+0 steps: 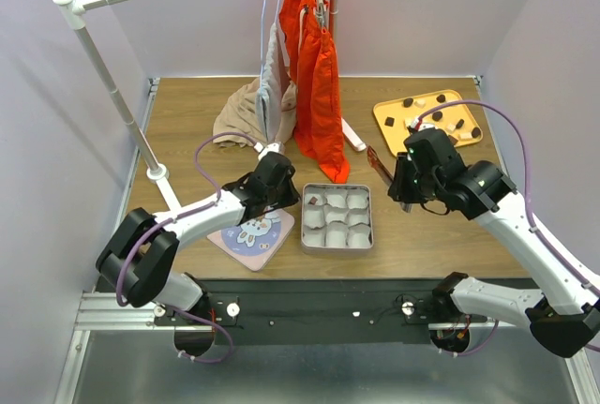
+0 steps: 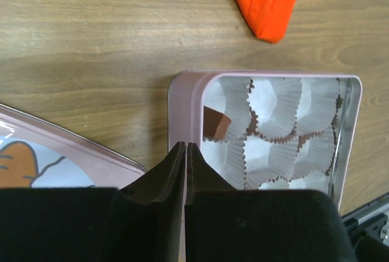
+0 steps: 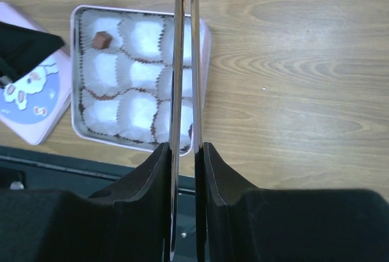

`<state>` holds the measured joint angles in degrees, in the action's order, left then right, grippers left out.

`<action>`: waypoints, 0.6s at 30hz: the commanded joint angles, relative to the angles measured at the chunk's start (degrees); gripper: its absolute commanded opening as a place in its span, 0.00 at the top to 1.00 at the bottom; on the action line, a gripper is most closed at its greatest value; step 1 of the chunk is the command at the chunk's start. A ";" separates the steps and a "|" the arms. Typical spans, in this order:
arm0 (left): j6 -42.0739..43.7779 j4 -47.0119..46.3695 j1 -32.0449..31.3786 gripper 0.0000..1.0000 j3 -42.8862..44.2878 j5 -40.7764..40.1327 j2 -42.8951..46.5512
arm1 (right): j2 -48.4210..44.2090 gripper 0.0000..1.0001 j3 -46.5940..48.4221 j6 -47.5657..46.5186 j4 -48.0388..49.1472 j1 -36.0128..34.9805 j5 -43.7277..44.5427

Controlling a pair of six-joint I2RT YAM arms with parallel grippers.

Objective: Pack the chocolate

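my left gripper point(image 2: 184, 151) sat empty, fingers pressed together, over the left wall of the pink tin point(image 2: 182, 101) (whether it touched the rim, i couldn't tell). the right gripper point(image 3: 185, 149) pinched metal tongs point(image 3: 184, 61). one brown chocolate piece point(image 3: 101, 39) lay in a corner paper cup point(image 3: 112, 30); the other chocolate pieces point(image 1: 408, 102) sat on the yellow tray point(image 1: 398, 113).

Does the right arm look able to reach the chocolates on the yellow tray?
Probably yes: the flat yellow tray with small chocolates lies just beyond the right hand, which grips thin metal tongs; nothing stands between them.
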<state>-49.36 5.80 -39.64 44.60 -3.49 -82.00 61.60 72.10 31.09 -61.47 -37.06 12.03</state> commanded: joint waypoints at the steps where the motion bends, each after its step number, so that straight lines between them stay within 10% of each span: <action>1: -0.73 -1.67 1.67 0.86 0.67 -3.20 0.08 | 0.01 0.67 -1.34 2.74 -0.05 -0.21 7.29; 18: 11.12 -0.10 2.20 0.83 0.75 2.25 6.23 | 7.21 0.66 -2.76 -4.46 12.77 21.67 -1.83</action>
<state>-44.86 4.58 -36.97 44.58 -3.88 -78.35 66.41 68.73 29.80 -56.18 -19.16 15.31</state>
